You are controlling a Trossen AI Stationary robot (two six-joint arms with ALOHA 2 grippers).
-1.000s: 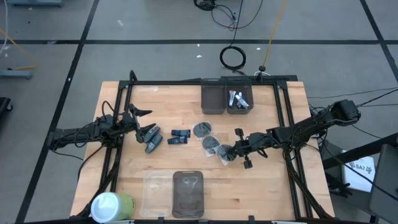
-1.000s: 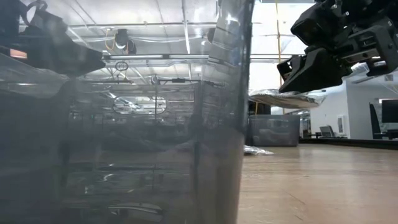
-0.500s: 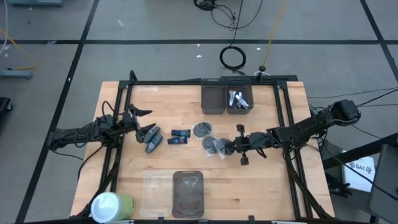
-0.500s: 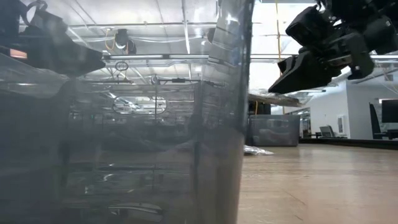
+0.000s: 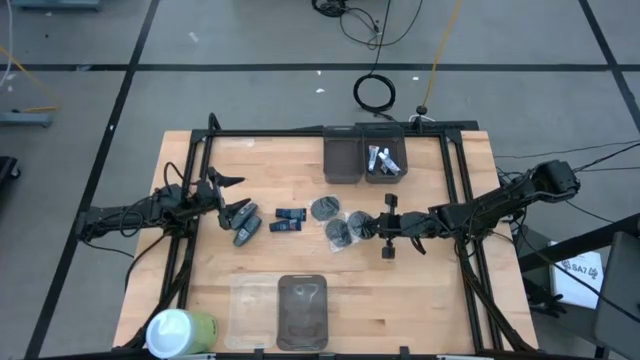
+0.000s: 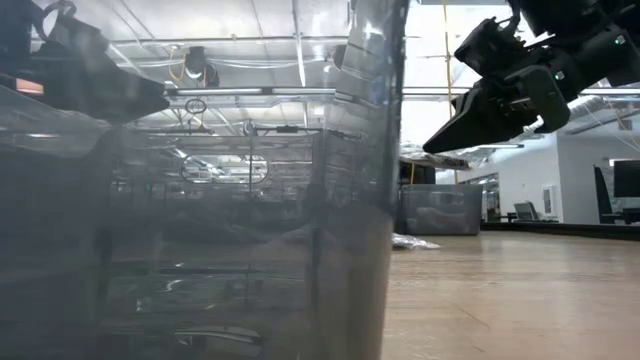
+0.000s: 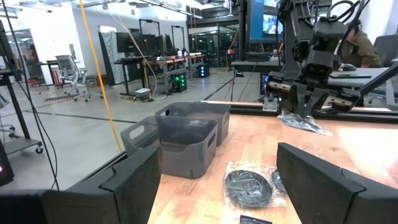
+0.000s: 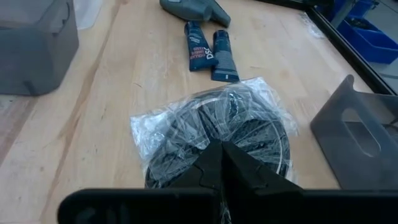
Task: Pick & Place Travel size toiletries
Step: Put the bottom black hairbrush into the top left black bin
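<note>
My right gripper (image 5: 372, 227) is shut on a dark round flat packet in clear wrap (image 8: 217, 127) above the table's middle; the packet also shows in the left wrist view (image 7: 302, 122). Two more round packets (image 5: 324, 208) (image 5: 340, 233) lie flat on the wood beside it. Two dark blue packs (image 5: 288, 220) and grey bottles (image 5: 243, 222) lie to their left. Small white tubes (image 5: 384, 160) lie in the right one of two dark bins. My left gripper (image 5: 232, 196) waits open at the table's left, above the grey bottles. My right gripper pinches the packet's clear wrap at its near rim (image 8: 214, 148) between its two fingers (image 8: 239, 167). The fingers come from the table's right, slanting a little downward. The packet sticks out ahead of the fingertips, roughly level and lifted clear of the table (image 6: 440, 156).
Two dark bins (image 5: 343, 158) stand at the far edge. A clear bin (image 5: 302, 305) and a flat clear piece lie at the near edge, a white-and-green cylinder (image 5: 180, 330) at the near left corner. Bare wood lies right of my right gripper.
My right gripper has swung its fingertips toward the table's far edge, staying shut on the round packet. The packet has gone with it, from beside the near packet to a place farther back, clear of the table.
</note>
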